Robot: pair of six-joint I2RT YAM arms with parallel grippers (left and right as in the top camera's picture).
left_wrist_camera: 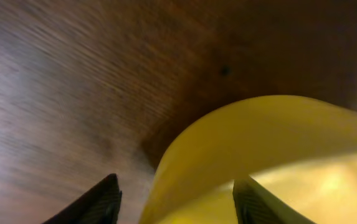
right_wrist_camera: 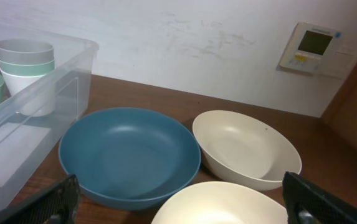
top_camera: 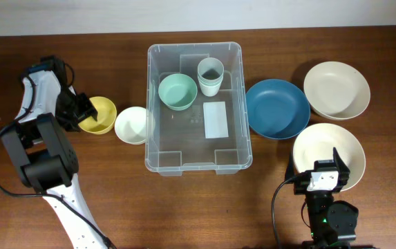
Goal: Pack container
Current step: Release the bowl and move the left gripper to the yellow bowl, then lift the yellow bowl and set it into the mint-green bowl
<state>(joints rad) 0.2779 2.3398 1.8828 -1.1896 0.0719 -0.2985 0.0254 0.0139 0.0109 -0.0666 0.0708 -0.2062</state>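
The clear container (top_camera: 184,142) stands mid-table with a mint bowl (top_camera: 177,91), stacked cups (top_camera: 210,75) and a white label (top_camera: 215,119) inside; its wall (right_wrist_camera: 47,106) shows at the left of the right wrist view. My left gripper (top_camera: 81,113) is at the left edge of a small yellow bowl (top_camera: 104,111). In the left wrist view, the left gripper (left_wrist_camera: 178,190) straddles the yellow bowl's rim (left_wrist_camera: 259,134), one finger outside with wood showing in the gap, one inside. My right gripper (right_wrist_camera: 178,193) hangs wide open above a cream bowl (right_wrist_camera: 222,208).
A small white bowl (top_camera: 132,125) sits between the yellow bowl and the container. Right of the container lie a blue bowl (top_camera: 277,108), a cream bowl (top_camera: 336,90) at the back and the near cream bowl (top_camera: 325,149).
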